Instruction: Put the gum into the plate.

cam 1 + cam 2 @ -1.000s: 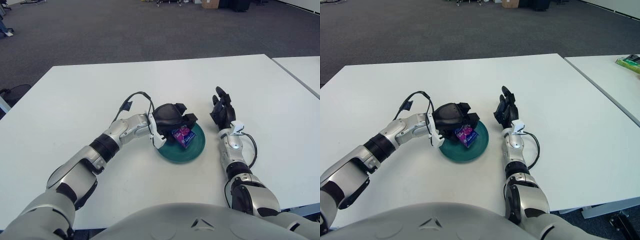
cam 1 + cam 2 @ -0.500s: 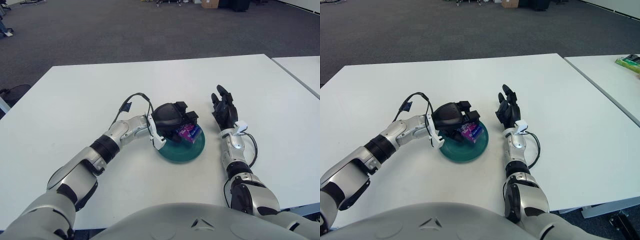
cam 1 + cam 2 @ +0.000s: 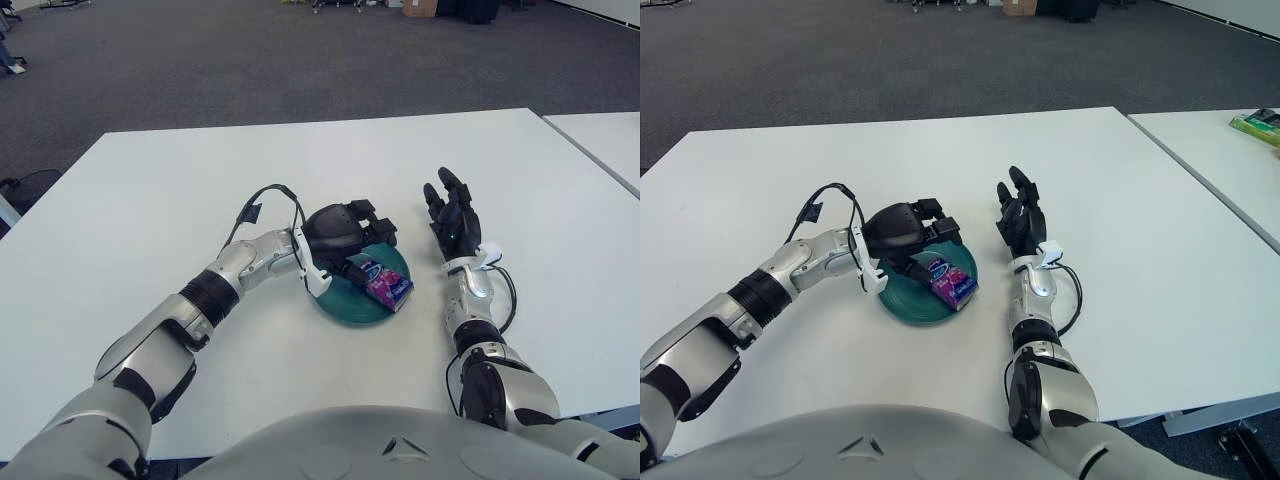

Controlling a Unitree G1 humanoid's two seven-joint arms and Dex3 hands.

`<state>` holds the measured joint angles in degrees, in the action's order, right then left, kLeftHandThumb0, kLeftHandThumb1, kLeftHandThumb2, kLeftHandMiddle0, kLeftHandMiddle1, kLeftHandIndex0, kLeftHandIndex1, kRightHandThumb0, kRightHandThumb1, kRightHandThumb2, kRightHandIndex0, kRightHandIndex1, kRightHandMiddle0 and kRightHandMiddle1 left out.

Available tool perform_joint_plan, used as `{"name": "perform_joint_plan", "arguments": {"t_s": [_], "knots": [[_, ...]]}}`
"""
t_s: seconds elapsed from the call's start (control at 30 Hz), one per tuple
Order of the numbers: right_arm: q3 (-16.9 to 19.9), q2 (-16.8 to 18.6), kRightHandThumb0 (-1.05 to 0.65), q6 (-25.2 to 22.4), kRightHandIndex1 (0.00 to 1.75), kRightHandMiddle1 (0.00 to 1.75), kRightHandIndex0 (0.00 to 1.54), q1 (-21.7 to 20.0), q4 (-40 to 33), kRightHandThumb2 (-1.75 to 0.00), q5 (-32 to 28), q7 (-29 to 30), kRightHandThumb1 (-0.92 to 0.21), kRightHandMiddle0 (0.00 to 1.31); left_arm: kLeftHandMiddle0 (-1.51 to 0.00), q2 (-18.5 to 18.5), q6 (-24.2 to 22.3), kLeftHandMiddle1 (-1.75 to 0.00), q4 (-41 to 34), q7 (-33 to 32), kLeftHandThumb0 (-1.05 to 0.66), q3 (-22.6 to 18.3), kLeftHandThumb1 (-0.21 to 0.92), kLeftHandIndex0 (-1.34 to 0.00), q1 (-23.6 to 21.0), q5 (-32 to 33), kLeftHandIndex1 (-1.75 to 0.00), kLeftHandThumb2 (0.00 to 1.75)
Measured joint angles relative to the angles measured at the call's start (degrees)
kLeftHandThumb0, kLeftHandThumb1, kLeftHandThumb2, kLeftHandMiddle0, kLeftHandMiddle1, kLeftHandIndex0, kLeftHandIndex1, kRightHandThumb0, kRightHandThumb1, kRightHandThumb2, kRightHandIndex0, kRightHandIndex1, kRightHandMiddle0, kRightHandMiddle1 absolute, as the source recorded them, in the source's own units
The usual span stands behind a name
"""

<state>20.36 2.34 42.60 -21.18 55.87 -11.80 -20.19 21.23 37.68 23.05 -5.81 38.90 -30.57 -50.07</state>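
Right then, my left hand (image 3: 345, 232) hung over the far-left part of the green plate (image 3: 345, 303), its dark fingers (image 3: 372, 222) spread loosely and gripping nothing. Just below and in front of those fingertips the gum (image 3: 386, 283) lay inside the plate, a small pack in purple, pink and blue, tilted and leaning toward the plate's right rim with one corner reaching out over that edge. I could not tell whether my fingertips were touching the pack or only hovering just above it; a narrow gap seemed to show between them. The plate sat flat on the white table (image 3: 150, 200), and my left forearm ran from the plate's left side back toward me, with a thin black cable (image 3: 262, 200) looping up from the wrist just left of the plate. My right hand (image 3: 452, 222) showed to the right of the plate, near it but clearly apart, held upright with the fingers extended and slightly fanned, holding nothing. A second white table (image 3: 1230, 160) stood well to the right of the plate, and on its far edge lay a small green package (image 3: 1258, 125).
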Motion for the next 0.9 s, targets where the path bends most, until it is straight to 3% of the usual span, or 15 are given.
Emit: {"name": "perform_joint_plan", "arguments": {"t_s": [0.2,0.47,0.67,0.9], "knots": [[1.24,-0.03,-0.66,-1.57,0.02,0.49,0.35,-0.34,0.37,-0.88,-2.26,-3.21,-0.92,0.00,-0.31,0.07,-0.62,-0.18,-0.32,3.20,-1.05,-0.19,0.92,-0.02,0.02,0.37,-0.90,0.85],[1.73,-0.07,-0.66,-2.05,0.01,0.50,0.34,-0.42,0.44,-0.86,-2.96,-4.29,-0.92,0.00,-0.26,0.33,-2.38,-0.06,-2.11,8.21,-1.05,-0.43,0.92,0.00,0.78,0.40,-0.65,0.85],[1.50,-0.18,-0.67,-2.06,0.00,0.51,0.33,-0.44,0.60,-0.86,-2.65,-3.08,-0.92,0.00,-0.27,0.89,-2.51,-0.04,-3.29,10.51,-1.05,-0.88,0.92,0.00,1.40,1.45,-0.64,0.85],[0.10,-0.32,-0.70,-2.10,0.00,0.44,0.30,-0.44,0.75,-0.88,-0.75,0.66,-0.92,0.00,-0.36,2.06,-0.93,-0.04,-3.47,11.07,-1.05,-3.85,0.92,-0.05,1.48,4.81,-0.85,0.82]]}}
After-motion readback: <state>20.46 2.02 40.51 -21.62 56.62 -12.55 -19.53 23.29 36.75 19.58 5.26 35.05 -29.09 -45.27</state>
